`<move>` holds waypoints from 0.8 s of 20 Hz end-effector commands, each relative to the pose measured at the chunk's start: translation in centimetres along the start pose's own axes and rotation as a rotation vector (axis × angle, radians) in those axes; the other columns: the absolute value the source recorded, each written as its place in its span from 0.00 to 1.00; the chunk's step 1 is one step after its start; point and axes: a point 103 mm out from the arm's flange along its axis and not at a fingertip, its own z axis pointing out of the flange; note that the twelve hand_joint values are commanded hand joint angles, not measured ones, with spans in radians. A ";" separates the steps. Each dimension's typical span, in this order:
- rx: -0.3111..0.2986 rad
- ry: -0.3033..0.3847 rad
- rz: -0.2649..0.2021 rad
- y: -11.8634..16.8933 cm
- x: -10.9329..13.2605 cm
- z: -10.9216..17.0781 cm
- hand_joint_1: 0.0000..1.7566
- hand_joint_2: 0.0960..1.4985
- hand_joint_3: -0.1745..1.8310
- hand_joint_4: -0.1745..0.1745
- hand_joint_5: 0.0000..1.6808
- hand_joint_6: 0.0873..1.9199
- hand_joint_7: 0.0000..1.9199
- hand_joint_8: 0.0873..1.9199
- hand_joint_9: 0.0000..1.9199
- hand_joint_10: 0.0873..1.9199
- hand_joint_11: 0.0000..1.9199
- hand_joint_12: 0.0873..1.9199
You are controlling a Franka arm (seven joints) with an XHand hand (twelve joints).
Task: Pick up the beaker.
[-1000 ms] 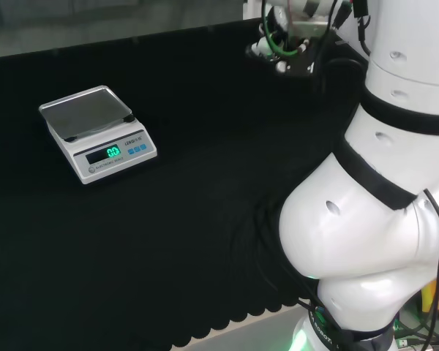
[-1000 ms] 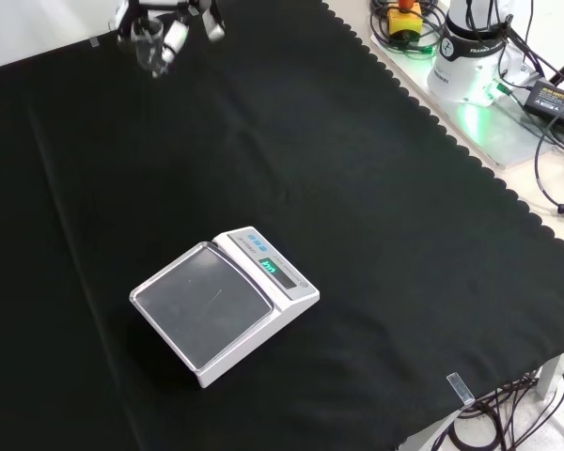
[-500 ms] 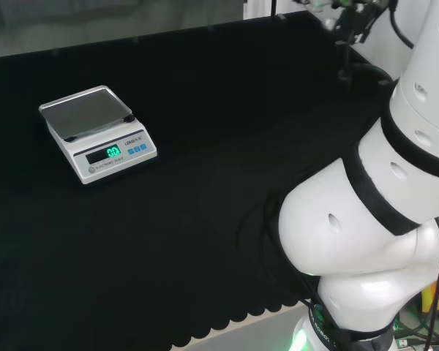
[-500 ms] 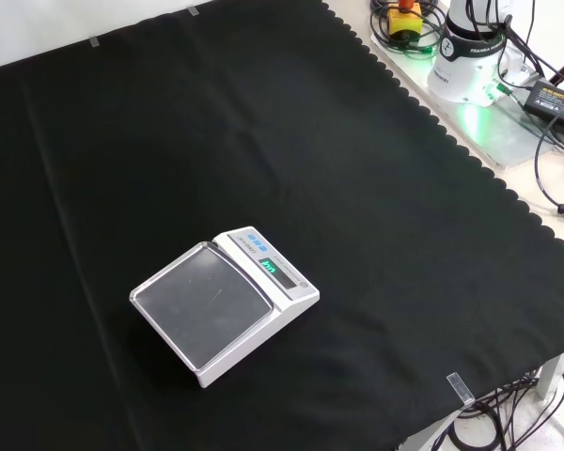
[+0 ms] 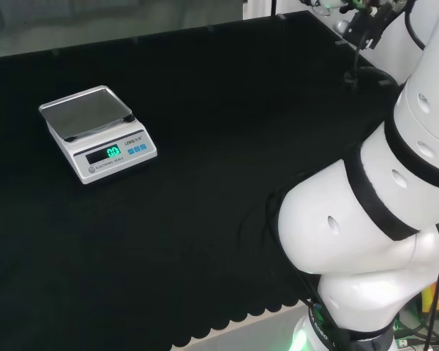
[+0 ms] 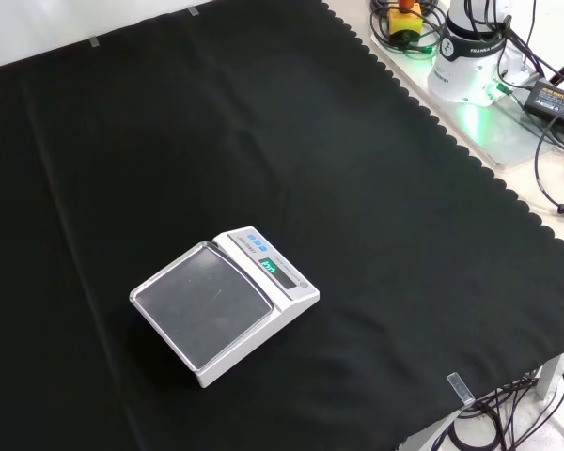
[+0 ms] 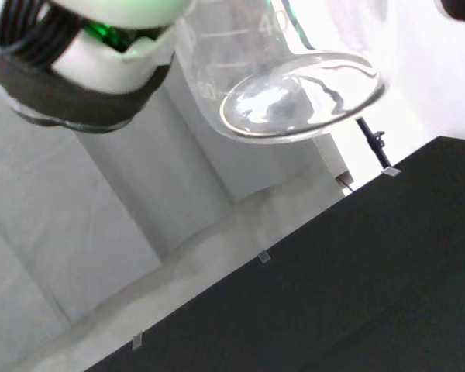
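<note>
In the wrist view a clear glass beaker (image 7: 294,85) with printed marks hangs high above the black cloth (image 7: 356,294), its round base turned toward the camera and tilted. A white and black finger of my hand (image 7: 101,46) curls beside its wall, so the hand is shut on the beaker. The beaker looks empty. The cloth's far edge and a pale wall lie well below and behind it.
A white digital scale (image 5: 96,135) with a lit green display stands on the cloth, also seen in the front view as the scale (image 6: 221,305). The arm's white links (image 5: 380,205) fill the head view's right. The arm's base and cables (image 6: 470,47) sit off the cloth.
The hand with the beaker has risen: a few seconds ago it was at the front view's top left and in the head view's upper middle, then left the front view upward and is now at the head view's top edge, right of the middle.
</note>
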 end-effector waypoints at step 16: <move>-0.003 -0.072 0.126 0.8 2.0 4.1 0.66 0.35 0.49 0.45 0.76 0.36 0.94 0.06 0.97 0.03 0.68 0.46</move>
